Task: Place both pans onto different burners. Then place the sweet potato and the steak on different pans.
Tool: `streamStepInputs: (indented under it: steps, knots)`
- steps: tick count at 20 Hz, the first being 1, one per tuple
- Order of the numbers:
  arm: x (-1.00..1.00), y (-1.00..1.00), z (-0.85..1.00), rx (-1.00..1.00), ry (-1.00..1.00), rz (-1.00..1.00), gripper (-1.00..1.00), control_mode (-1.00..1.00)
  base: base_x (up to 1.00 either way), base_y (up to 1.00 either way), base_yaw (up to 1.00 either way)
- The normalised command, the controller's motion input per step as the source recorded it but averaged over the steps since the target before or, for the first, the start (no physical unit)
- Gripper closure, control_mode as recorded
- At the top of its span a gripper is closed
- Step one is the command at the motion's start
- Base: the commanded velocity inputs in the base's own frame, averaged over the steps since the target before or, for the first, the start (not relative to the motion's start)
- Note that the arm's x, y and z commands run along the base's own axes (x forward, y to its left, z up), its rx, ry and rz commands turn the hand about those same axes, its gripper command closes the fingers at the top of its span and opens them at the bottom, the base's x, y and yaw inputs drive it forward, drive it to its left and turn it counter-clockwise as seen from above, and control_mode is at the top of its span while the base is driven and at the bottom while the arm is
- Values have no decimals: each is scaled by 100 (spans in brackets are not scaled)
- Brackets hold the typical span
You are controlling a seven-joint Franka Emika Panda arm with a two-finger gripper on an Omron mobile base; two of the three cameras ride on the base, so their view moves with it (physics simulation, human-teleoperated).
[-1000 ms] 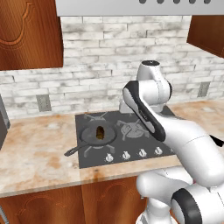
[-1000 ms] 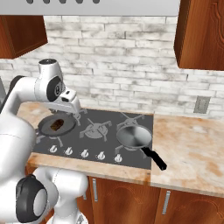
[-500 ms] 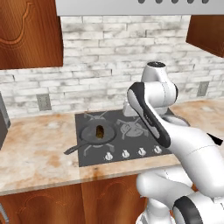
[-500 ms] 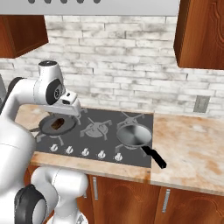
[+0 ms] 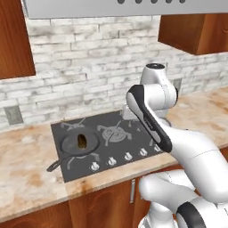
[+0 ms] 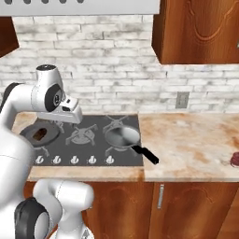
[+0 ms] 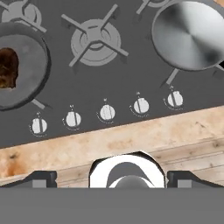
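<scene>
The black skillet sits on the left front burner with the sweet potato inside it; in the hand view the skillet and the sweet potato lie at the left edge. The steel pan rests on the right front burner, its black handle pointing toward the counter's front; it is also at upper right in the hand view. A bare burner lies between the two pans. The steak lies on the counter at the far right edge. My gripper hovers open above the cooktop's front edge, holding nothing.
A row of white knobs runs along the cooktop's front. Marbled counter stretches right of the cooktop toward the steak. A brick wall, wall cabinets and a range hood stand behind and above.
The whole picture has slid left, so the base has turned to the right. The steak has come into view at the right edge. The pans and sweet potato keep their places on the cooktop.
</scene>
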Motion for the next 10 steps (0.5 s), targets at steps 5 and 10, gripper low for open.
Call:
streamStepInputs:
  steps: [5, 10]
  knots:
    - [0, 0, 0, 0, 0, 0, -100, 100, -2, -62, -15]
    - [0, 0, 0, 0, 0, 0, -100, 100, 0, -88, 4]
